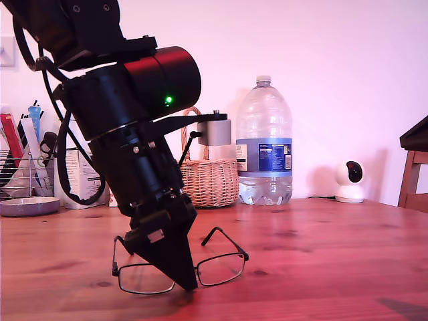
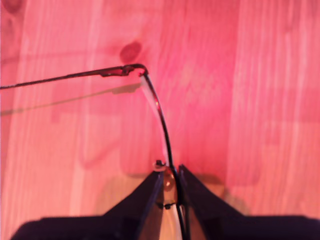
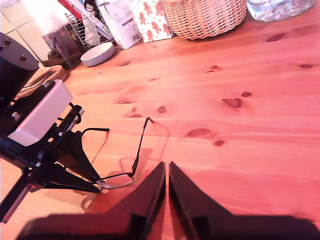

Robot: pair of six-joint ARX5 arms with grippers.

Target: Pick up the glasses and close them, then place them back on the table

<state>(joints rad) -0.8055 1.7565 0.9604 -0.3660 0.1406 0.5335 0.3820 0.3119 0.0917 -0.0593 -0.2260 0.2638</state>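
Observation:
The glasses [image 1: 242, 255] stand on the table [image 1: 321, 267] with both temple arms unfolded, near the front edge in the exterior view. My first gripper [image 1: 187, 284] points steeply down onto the middle of their frame. In the first wrist view its fingers [image 2: 150, 192] pinch the thin black rim of the glasses [image 2: 160, 112] close to the nose pads. The second wrist view shows the glasses [image 3: 137, 150] and my first gripper [image 3: 97, 187] from the side. My second gripper [image 3: 166, 167] hovers shut and empty, short of the glasses; the exterior view shows only part of it, at the right edge.
Along the back wall in the exterior view stand a wicker basket [image 1: 210, 180], a big water bottle [image 1: 264, 144], a small white camera [image 1: 349, 180], cartons [image 1: 80, 177], a wire rack of pens [image 1: 23, 167] and a grey bowl [image 1: 28, 206]. A chair [image 1: 414, 167] is at the exterior view's right.

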